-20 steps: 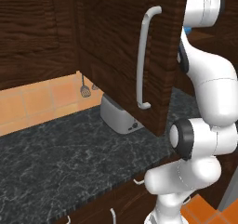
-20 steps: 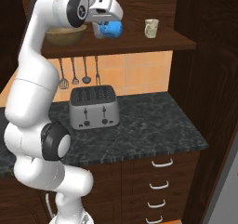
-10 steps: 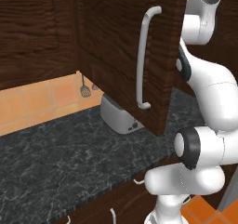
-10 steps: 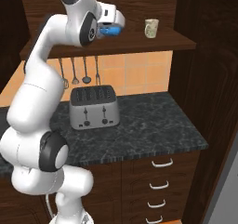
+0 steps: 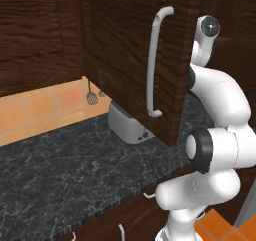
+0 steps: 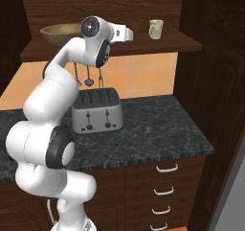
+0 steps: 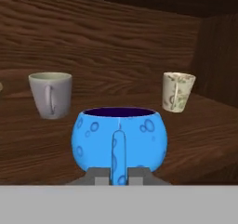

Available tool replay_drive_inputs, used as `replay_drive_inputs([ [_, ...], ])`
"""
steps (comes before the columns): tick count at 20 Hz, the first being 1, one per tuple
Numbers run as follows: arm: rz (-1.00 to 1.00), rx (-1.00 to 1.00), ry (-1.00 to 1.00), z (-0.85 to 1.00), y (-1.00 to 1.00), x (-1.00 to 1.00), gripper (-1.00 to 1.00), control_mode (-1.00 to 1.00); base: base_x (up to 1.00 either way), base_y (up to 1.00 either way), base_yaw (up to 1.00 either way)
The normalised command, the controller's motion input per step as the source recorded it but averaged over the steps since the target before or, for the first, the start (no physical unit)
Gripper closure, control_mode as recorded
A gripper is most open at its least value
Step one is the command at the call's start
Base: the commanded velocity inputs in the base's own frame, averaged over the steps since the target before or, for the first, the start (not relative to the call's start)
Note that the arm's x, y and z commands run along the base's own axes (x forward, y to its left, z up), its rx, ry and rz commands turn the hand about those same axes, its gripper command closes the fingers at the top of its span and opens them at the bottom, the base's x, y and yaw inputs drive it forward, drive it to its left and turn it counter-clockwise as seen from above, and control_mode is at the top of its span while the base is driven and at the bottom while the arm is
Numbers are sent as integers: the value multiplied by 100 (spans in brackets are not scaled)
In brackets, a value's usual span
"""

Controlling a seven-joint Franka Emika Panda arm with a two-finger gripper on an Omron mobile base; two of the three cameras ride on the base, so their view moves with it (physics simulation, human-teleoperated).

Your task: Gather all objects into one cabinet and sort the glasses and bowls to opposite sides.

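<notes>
Blue bowl (image 7: 119,138), handle pinched in your tool (image 7: 119,175): keep it level, set it down clear of both tumblers (image 7: 50,95).

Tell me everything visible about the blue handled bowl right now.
In the hand view the blue handled bowl sits upright, close to the camera: round-bellied, glossy bright blue with darker ring-like spots, a dark inside and a thin vertical handle facing the lens. The gripper is shut on that handle, one finger tip either side. Whether its base rests on the dark wood shelf is hidden. Nothing else touches it.
</notes>
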Motion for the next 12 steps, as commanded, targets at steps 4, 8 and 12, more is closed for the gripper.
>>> replay_drive_inputs([
  [4, -2, 0, 6, -1, 0, 86, 100, -100, 0, 0, 0],
  [8, -1, 0, 9, -10, -1, 65, 100, -100, 0, 0, 0],
  [12, 0, 0, 5, -17, -8, 47, 100, -100, 0, 0, 0],
])
